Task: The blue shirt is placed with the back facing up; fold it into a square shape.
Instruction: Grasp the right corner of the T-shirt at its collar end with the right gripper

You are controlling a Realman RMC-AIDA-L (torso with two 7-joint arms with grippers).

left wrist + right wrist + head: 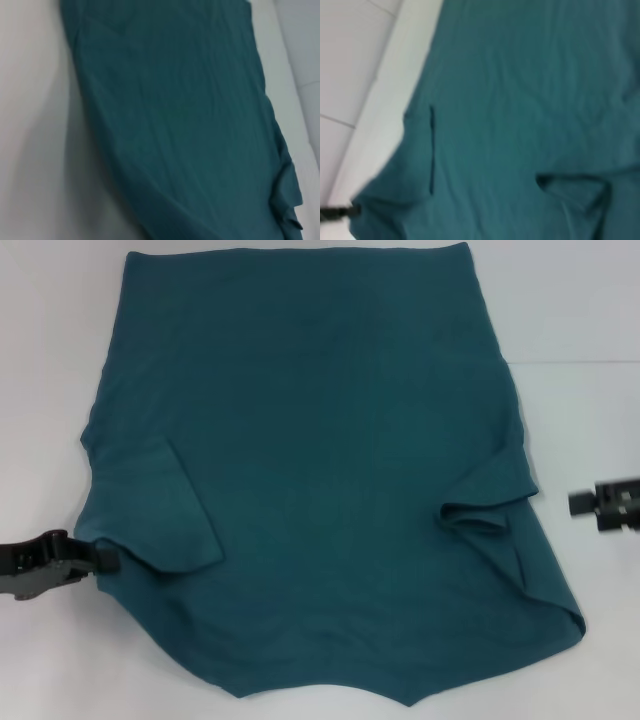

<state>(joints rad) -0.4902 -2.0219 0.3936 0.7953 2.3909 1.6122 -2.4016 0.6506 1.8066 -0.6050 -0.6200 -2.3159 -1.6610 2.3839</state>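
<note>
Left gripper (100,558) sits at the near-left edge of your one blue shirt (320,470), its tip touching the fabric beside the folded-in left sleeve (165,510); the jaws are clamped on cloth. That shirt is the biggest thing before you, spread plain side up across the white table (580,320), its hem at the far edge of the head view. Bare table runs down both sides, with more room on your right. Two sleeves are folded inward, the right one (485,505) bunched and rumpled. Right gripper (585,504) hovers over bare table, just clear of the shirt's right edge; how far open it is doesn't show.
</note>
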